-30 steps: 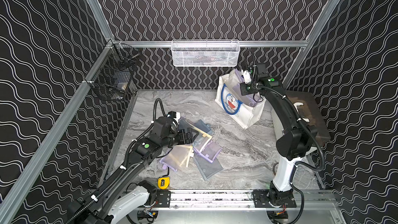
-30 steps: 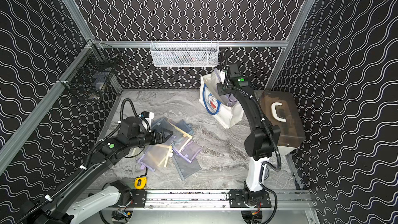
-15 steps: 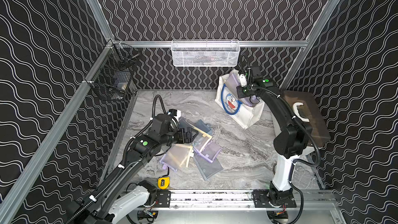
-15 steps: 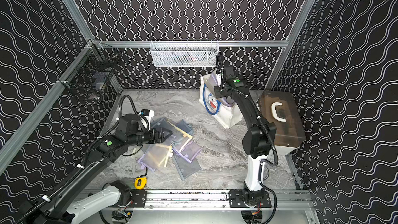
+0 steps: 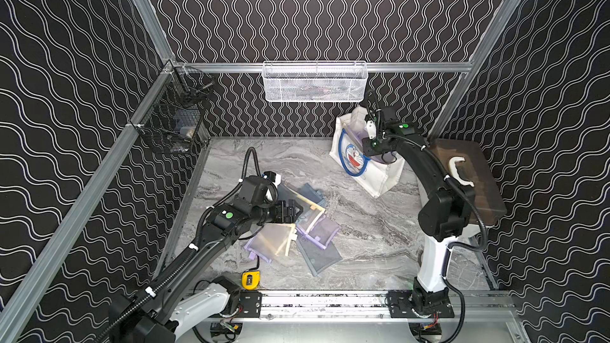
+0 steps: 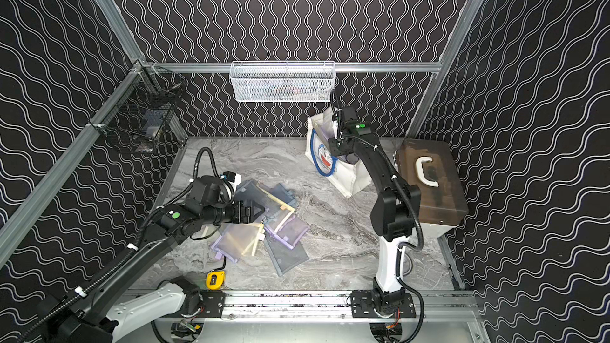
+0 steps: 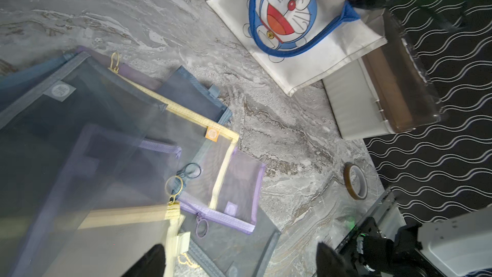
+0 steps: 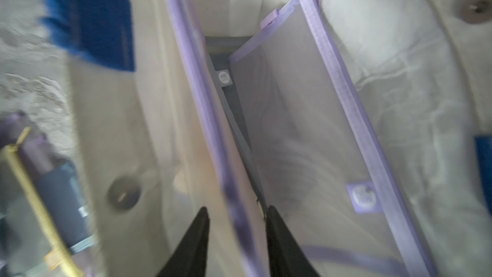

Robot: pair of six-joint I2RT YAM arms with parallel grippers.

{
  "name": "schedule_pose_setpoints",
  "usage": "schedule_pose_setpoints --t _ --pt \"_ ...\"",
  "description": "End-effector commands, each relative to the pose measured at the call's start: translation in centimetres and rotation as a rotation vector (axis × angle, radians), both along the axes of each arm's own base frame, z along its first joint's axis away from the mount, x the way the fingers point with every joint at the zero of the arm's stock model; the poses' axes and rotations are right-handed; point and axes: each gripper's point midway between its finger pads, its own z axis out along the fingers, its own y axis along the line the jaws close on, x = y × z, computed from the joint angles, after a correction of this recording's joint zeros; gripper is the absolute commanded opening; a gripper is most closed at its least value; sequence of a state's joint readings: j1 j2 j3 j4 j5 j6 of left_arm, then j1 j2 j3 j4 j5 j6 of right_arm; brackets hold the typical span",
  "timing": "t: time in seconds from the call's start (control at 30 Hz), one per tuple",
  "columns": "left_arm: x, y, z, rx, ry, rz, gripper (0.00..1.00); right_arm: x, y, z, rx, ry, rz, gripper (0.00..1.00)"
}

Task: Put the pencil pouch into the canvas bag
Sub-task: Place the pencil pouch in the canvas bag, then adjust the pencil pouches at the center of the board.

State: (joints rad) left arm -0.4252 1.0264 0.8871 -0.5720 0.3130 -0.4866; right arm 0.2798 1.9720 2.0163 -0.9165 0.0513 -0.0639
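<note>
The white canvas bag (image 5: 376, 176) (image 6: 350, 178) with the blue cat face (image 7: 286, 13) stands at the back right. My right gripper (image 8: 237, 207) hangs in its mouth, jaws apart. A purple-edged mesh pencil pouch (image 8: 202, 118) stands blurred in the gap between the fingers, its lower part inside the bag. A second purple pouch (image 8: 306, 118) and a grey one (image 8: 234, 97) lie deeper in the bag. My left gripper (image 7: 239, 246) (image 5: 295, 211) is open, empty, well above a loose pile of mesh pouches (image 5: 297, 235) mid-table.
A brown translucent case (image 5: 468, 179) with a white handle sits right of the bag. A white mesh basket (image 5: 315, 82) hangs on the back rail, a black wire basket (image 5: 171, 123) on the left rail. A yellow tape measure (image 5: 251, 280) and a tape roll (image 7: 355, 181) lie near the front.
My right gripper was shut on the pouch and has now opened at the bag's mouth, after shifting left and lower. The left gripper has hardly moved over the pile.
</note>
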Motion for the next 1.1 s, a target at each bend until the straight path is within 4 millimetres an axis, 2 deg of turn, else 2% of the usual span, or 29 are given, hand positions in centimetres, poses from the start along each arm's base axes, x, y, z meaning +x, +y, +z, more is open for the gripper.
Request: schedule_pose_setpoints --t 0.0,0.13,0.23,0.3,0.37,0.47,0.53,0.63,0.73,0.9,0.97,1.07 --pt "-0.4 1.0 -2.2 0.064 0.036 0.005 0.92 -0.5 0.9 3.6 0.062 -0.082 -0.006 0.55" --pt "-0.7 1.8 -4.7 0.097 0.087 0.024 0.91 -2.4 1.9 6.8 0.069 -0.133 -0.017 0.63" --pt "-0.3 3.1 -6.4 0.15 0.127 0.054 0.9 -5.1 5.1 8.0 0.103 -0.139 0.03 0.67" --pt "0.2 4.0 -7.4 0.199 0.158 0.08 0.89 -7.9 8.8 7.3 0.179 -0.096 0.084 0.68" --pt "0.6 5.0 -8.2 0.243 0.186 0.109 0.89 -10.7 12.2 5.8 0.262 -0.037 0.134 0.69" --pt "1.0 6.5 -9.6 0.286 0.233 0.154 0.88 -15.0 16.6 1.6 0.359 0.089 0.182 0.71" --pt "1.2 7.0 -10.5 0.291 0.263 0.173 0.88 -17.6 18.7 -2.1 0.408 0.193 0.193 0.71" --pt "1.4 6.6 -11.5 0.262 0.293 0.168 0.88 -20.5 20.9 -6.3 0.491 0.331 0.21 0.71" --pt "1.2 5.9 -12.8 0.234 0.337 0.152 0.87 -22.1 22.0 -9.3 0.524 0.427 0.223 0.71" --pt "1.1 4.2 -14.5 0.156 0.391 0.118 0.87 -23.0 22.5 -13.0 0.552 0.519 0.201 0.71" --pt "1.1 3.7 -15.0 0.121 0.405 0.118 0.87 -23.0 22.5 -13.9 0.56 0.538 0.183 0.71" --pt "1.3 2.2 -15.0 0.079 0.394 0.107 0.87 -23.0 22.2 -14.0 0.55 0.545 0.179 0.7"
